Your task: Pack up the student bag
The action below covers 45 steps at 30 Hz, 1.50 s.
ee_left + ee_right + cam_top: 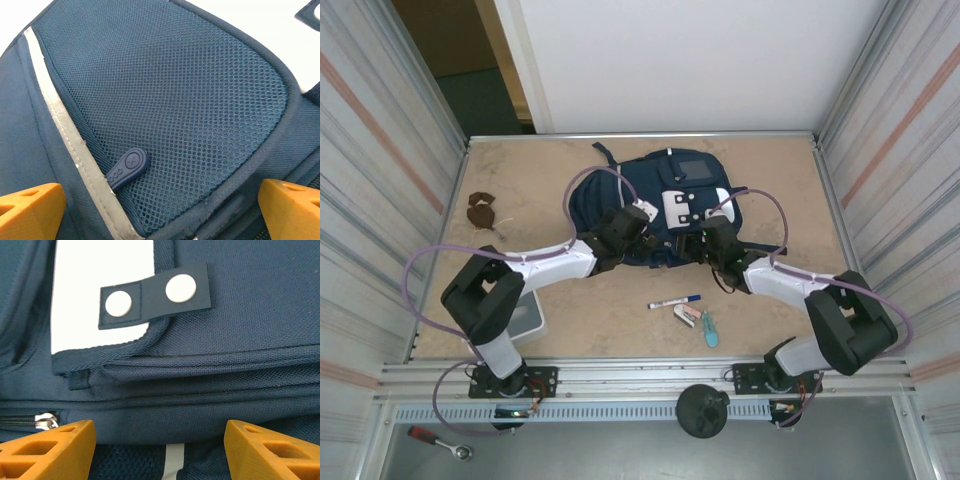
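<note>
Left jaws spread over student bag mesh, right jaws spread at zipper, table open around

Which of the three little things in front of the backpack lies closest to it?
The white-and-blue pen; the pinkish piece and the teal one lie farther from the backpack.

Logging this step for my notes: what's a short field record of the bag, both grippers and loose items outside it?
bag: student bag lying mid-table, white patch up
left gripper: open, over blue mesh panel
right gripper: open, at bag's near edge by zipper pull
outside bag: marker, small pink item, teal item on table nearer the arms
</note>
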Each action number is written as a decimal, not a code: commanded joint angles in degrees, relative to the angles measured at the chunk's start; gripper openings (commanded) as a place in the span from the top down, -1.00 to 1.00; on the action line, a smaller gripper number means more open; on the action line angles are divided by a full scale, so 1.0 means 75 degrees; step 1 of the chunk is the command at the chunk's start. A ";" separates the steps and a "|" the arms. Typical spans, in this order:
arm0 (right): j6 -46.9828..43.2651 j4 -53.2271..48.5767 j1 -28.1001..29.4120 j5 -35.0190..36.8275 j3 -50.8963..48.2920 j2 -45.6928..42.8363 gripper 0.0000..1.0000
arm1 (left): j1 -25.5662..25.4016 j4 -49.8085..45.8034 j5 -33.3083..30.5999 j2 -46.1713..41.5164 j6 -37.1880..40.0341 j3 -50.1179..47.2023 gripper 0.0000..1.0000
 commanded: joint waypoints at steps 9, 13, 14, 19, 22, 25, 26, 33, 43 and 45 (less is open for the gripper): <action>0.0001 0.0037 -0.0003 0.0055 0.0185 0.0548 -0.34 | 0.0294 0.0057 -0.0541 -0.0767 0.0131 -0.0627 -0.90; -0.0010 -0.0010 -0.0003 0.0054 0.0170 0.0497 -0.34 | 0.0473 -0.0041 -0.0165 -0.1269 -0.0098 -0.1023 -0.88; -0.0007 -0.0030 -0.0003 0.0054 0.0170 0.0500 -0.34 | 0.0523 -0.0049 -0.0051 -0.1421 -0.0177 -0.1163 -0.88; -0.0022 -0.0103 0.0008 0.0042 0.0191 0.0424 -0.34 | 0.0889 -0.0008 0.0288 -0.2171 -0.0553 -0.1990 -0.86; -0.0022 -0.0149 0.0008 0.0030 0.0200 0.0367 -0.34 | 0.1089 -0.0021 0.0489 -0.2686 -0.0796 -0.2397 -0.84; -0.0039 -0.0221 0.0020 0.0030 0.0206 0.0284 -0.35 | 0.1123 -0.0006 0.0726 -0.3156 -0.0974 -0.2629 -0.82; -0.0045 -0.0221 0.0021 0.0042 0.0206 0.0246 -0.35 | 0.1118 0.0001 0.0886 -0.3281 -0.1053 -0.2654 -0.81; -0.0078 -0.0232 0.0018 -0.0001 0.0284 0.0314 -0.35 | 0.1116 0.0001 0.1981 -0.3262 -0.1301 -0.2379 -0.72; -0.0069 -0.0141 0.0002 -0.0049 0.0282 0.0471 -0.36 | 0.1137 -0.0019 0.2083 -0.2030 -0.2065 -0.1684 -0.59; -0.0069 -0.0167 0.0007 -0.0056 0.0309 0.0498 -0.36 | 0.1117 -0.0155 0.1821 -0.1755 -0.2053 -0.1490 -0.56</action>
